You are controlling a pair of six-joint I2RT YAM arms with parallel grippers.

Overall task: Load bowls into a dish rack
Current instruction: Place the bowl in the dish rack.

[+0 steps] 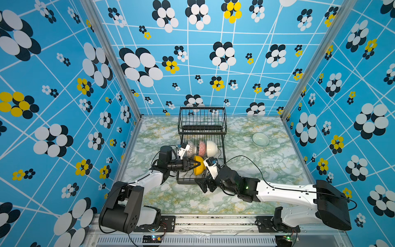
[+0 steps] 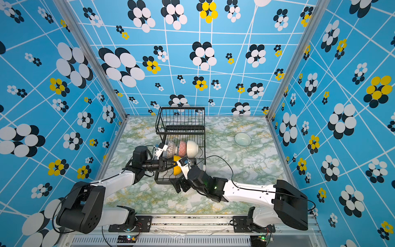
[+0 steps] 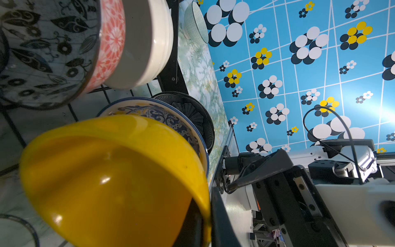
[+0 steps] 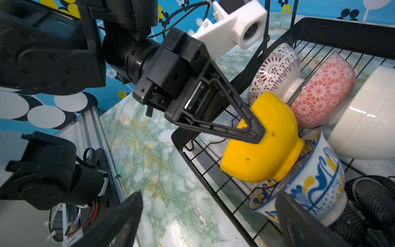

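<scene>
Bowls (image 1: pixel 211 148) in rack (image 1: pixel 202 120) lwr tray (lone bowl (image 1: pixel 260 139) rt).

Green-and-white marble-patterned tabletop (image 1: pixel 277 164) carries a black wire two-tier dish rack (image 1: pixel 202 129), standing mid-table toward the back wall. Pale green round bowl (image 1: pixel 260 139) sits upright directly on the top, to the right of the rack and well apart from it.
</scene>
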